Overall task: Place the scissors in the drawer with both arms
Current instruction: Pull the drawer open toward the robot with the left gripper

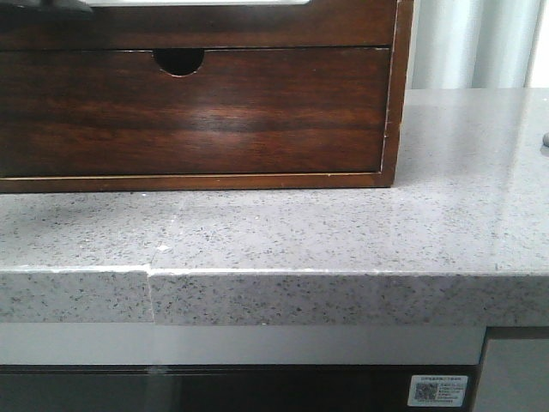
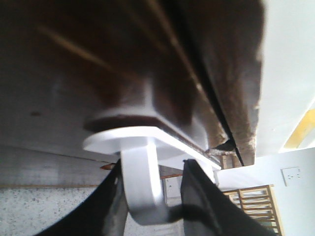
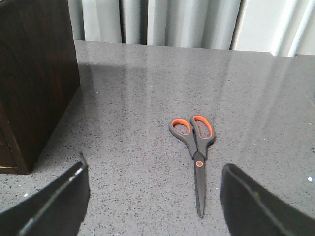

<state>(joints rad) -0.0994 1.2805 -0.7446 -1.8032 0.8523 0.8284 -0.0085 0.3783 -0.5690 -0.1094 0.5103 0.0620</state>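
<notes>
My left gripper (image 2: pixel 150 196) points up under the dark drawer (image 2: pixel 123 64) that fills the upper frame, fingers (image 2: pixel 110 206) pinching its white handle (image 2: pixel 140 172). My right gripper (image 3: pixel 152 196) hangs low over the counter (image 3: pixel 147 78), fingers spread wide, with the scissors (image 3: pixel 195 152) lying flat at centre frame.

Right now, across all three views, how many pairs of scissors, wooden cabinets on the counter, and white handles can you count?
Scissors: 1
Wooden cabinet on the counter: 1
White handle: 1
Total: 3
</notes>
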